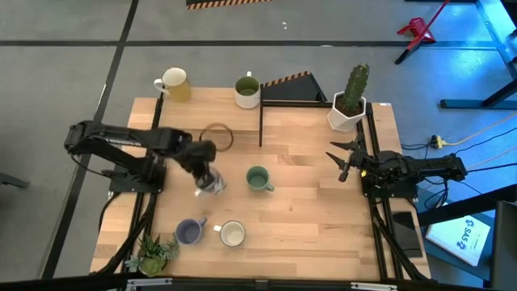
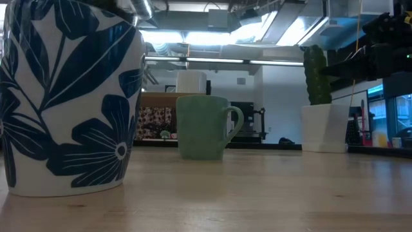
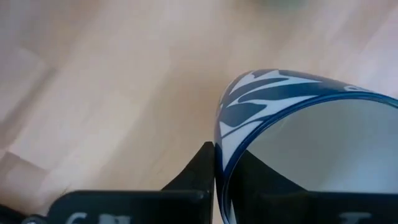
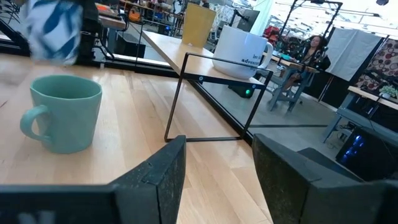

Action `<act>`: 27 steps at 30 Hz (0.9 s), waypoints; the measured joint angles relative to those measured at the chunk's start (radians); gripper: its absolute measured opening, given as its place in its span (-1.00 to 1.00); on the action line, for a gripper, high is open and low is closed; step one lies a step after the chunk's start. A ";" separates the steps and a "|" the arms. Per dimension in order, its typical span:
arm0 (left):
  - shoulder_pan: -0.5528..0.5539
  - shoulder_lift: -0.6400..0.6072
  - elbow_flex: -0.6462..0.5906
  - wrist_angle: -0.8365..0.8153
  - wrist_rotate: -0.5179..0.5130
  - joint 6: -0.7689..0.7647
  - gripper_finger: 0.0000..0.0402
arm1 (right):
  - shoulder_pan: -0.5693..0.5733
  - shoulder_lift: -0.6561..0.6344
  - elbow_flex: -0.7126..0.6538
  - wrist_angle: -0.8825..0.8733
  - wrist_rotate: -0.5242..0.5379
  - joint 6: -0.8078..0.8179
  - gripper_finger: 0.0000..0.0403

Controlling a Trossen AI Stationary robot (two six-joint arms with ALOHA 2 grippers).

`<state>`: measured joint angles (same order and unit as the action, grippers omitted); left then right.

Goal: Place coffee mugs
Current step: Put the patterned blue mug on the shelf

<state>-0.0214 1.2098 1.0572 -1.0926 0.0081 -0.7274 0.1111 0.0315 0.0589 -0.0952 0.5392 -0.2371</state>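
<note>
My left gripper (image 1: 208,179) is shut on a white mug with blue leaves and flowers (image 2: 64,96), left of the table's middle. A sage green mug (image 1: 258,179) stands just right of it, handle toward the right. A lavender mug (image 1: 189,232) and a whitish mug (image 1: 233,234) stand near the near edge. At the far edge stand a cream-yellow mug (image 1: 175,84) and a whitish mug (image 1: 247,91). My right gripper (image 1: 343,158) hovers open at the table's right side, touching nothing. My left gripper holds the blue-patterned mug by its rim (image 3: 219,155). One finger (image 3: 193,171) is outside the wall and the other (image 3: 261,180) is inside the mug. The fingers come from above, pointing down. The mug is upright, and its base (image 2: 64,188) is off the table.
A black wire frame (image 1: 291,105) stands at the far edge, right of the whitish mug. A white faceted pot with a cactus (image 1: 350,101) sits at the far right corner. A brown cable loop is on my left arm. A small plant (image 1: 153,255) stands at the near left corner.
</note>
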 joint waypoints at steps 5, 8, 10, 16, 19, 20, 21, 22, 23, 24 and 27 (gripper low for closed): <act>0.112 0.016 0.192 -0.128 -0.101 -0.047 -0.91 | 0.000 0.000 0.000 0.000 0.000 -0.007 -0.12; 0.197 0.042 0.310 -0.169 -0.129 0.007 -0.91 | 0.000 0.005 0.000 0.000 0.000 -0.007 -0.12; 0.258 0.072 0.395 -0.232 -0.160 0.063 -0.91 | 0.000 0.013 0.000 0.000 0.000 -0.007 -0.12; 0.454 0.177 0.572 -0.354 -0.236 0.234 -0.91 | 0.000 0.038 0.000 0.000 0.000 -0.007 -0.12; 0.538 0.226 0.615 -0.336 -0.226 0.317 -0.91 | 0.000 0.051 0.000 0.000 0.001 -0.007 -0.12; 0.563 0.243 0.625 -0.342 -0.224 0.345 -0.91 | 0.000 0.051 0.000 0.000 0.000 -0.007 -0.12; 0.586 0.261 0.633 -0.345 -0.223 0.373 -0.91 | 0.000 0.051 0.000 0.000 0.000 -0.007 -0.12; 0.608 0.277 0.640 -0.342 -0.220 0.400 -0.91 | 0.000 0.051 0.000 0.000 0.001 -0.007 -0.12; 0.631 0.294 0.650 -0.335 -0.218 0.426 -0.91 | 0.000 0.052 0.000 0.000 0.000 -0.007 -0.12; 0.654 0.309 0.659 -0.328 -0.218 0.448 -0.91 | 0.000 0.052 0.000 0.000 0.000 -0.007 -0.12; 0.721 0.355 0.681 -0.330 -0.215 0.506 -0.91 | 0.000 0.052 0.000 0.000 0.000 -0.007 -0.12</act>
<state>0.6999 1.5649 1.7379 -1.4222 -0.2069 -0.2214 0.1110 0.0833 0.0589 -0.0951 0.5392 -0.2440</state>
